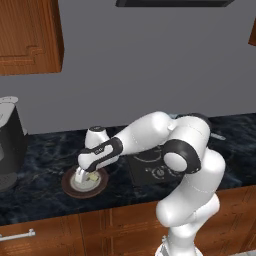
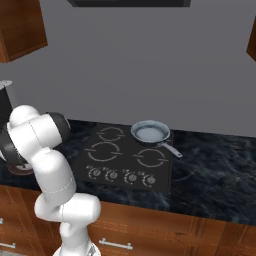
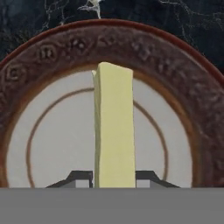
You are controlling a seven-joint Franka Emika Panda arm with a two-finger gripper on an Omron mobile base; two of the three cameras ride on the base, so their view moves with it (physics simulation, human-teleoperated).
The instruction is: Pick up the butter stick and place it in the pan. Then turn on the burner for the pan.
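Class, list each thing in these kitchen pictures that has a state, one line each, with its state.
Butter stick: on the plate, clamped between the claw's fingertips.
Claw: shut on the butter stick.
Plate: on the counter, holding the butter.
Pan: on the back right burner, nothing in it.

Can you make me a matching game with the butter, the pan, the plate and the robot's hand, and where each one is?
Things:
1. butter stick
2. pan
3. plate
4. gripper

Places or states:
A. on a back burner of the stove
B. on the dark counter, left of the stove
C. lying on the plate, between the two finger tips
D. lowered over the plate, closed on the butter

Right pairs: 1-C, 2-A, 3-B, 4-D
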